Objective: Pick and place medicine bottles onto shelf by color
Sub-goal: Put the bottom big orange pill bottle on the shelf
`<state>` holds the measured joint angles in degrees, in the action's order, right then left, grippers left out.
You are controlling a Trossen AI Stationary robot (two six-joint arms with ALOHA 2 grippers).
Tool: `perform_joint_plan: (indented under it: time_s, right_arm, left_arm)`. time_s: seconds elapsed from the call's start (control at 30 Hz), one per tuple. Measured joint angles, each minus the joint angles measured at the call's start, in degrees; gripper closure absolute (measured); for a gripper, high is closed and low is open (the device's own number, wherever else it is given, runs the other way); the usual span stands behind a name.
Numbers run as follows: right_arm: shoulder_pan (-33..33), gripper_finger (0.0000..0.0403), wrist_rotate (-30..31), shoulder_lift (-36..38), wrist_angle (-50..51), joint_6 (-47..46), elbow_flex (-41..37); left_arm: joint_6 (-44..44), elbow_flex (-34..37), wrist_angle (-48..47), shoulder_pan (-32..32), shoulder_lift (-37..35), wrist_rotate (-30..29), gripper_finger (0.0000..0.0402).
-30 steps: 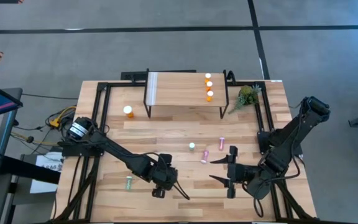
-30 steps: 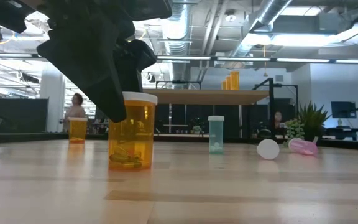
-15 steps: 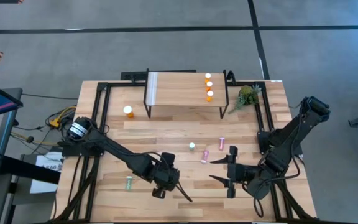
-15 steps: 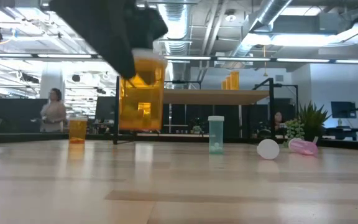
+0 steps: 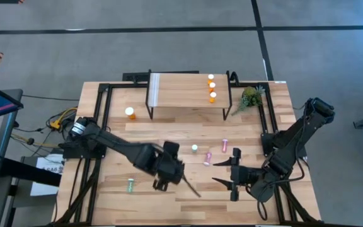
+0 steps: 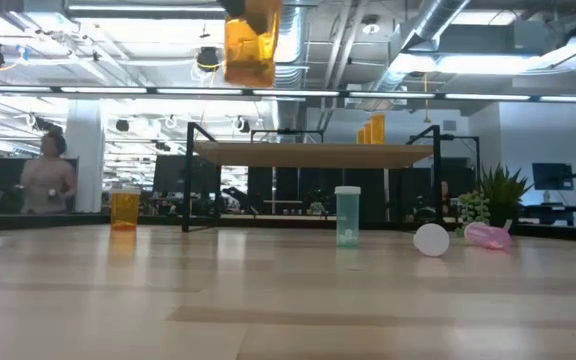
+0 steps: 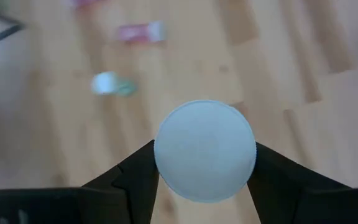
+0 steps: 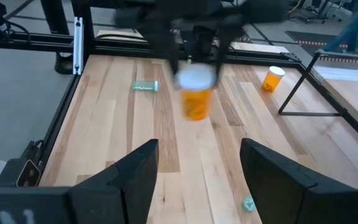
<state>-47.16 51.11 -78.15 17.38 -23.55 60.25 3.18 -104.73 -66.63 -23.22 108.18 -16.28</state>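
Orange bottle [image 8: 196,94] clamped in left hand [image 7: 205,163], above table.

A small green plant [image 5: 251,98] sits at the far right of the light-wood workbench [image 5: 188,135], just right of the raised platform; the low view shows its spiky leaves [image 6: 496,195]. A tangle of yellow and orange cables [image 5: 60,120] lies off the bench's left edge. Beyond the table, a person [image 6: 48,183] is blurred at the room's left, under exposed ceiling ducts [image 6: 438,25].

Both arms [image 5: 115,146] matte black, jointed, w/ tapered black fingers [image 8: 129,177]; silver collar at left base.
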Motion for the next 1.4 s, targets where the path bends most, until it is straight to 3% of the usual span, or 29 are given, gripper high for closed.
perform_joint_plan:
  time_s: [0.3, 0.63, 0.87, 1.1, 1.4]
  right_arm:
    - [0.0, 0.0154, -0.1, 0.0, 0.0, 0.0, 0.0]
    - [0.5, 0.0154, -0.2, 0.1, 0.2, 2.6, 0.0]
    - [2.9, 0.0154, -0.2, 0.1, 0.2, 3.3, 0.0]
    - [4.8, 0.0154, -0.2, 0.1, -0.4, 5.0, 0.0]
    - [5.0, 0.0154, -0.8, 0.1, -0.3, 5.6, 0.0]
  left_arm:
    - [-4.2, -5.0, -5.0, 11.4, -6.6, -0.5, 0.0208]
    - [-6.0, -5.1, -4.1, 35.9, -15.9, 1.6, 0.0207]
    - [-10.7, -5.1, -1.5, 49.3, -13.4, 9.8, 0.0207]
    - [-13.6, -5.1, -0.1, 58.7, -8.5, 11.2, 0.0207]
    - [-13.6, -5.0, 3.1, 63.8, -1.9, 13.5, 0.0207]
